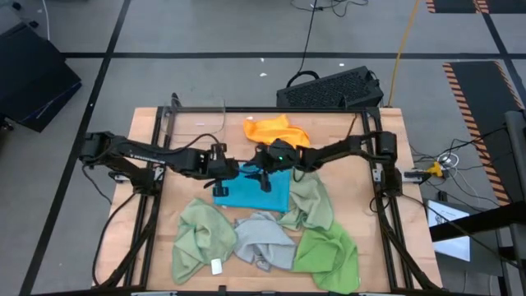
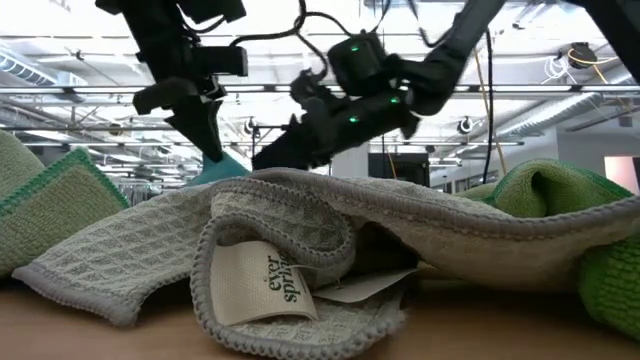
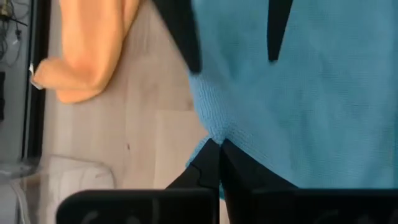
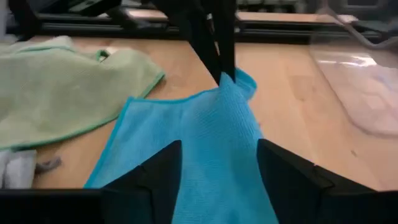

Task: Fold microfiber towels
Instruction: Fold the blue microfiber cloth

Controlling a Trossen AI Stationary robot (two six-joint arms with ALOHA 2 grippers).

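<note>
While the wooden table fills mid-frame in the high view, you see the bright blue towel at its centre, the left gripper clamped on its corner and the right gripper with fingers apart over it.

Grey floor with dark seam lines, wooden table on it. Black mesh-faced case lies just past the table's far edge — orange-black hazard tape to its right. Low view: ceiling trusses, bright daylight.
</note>
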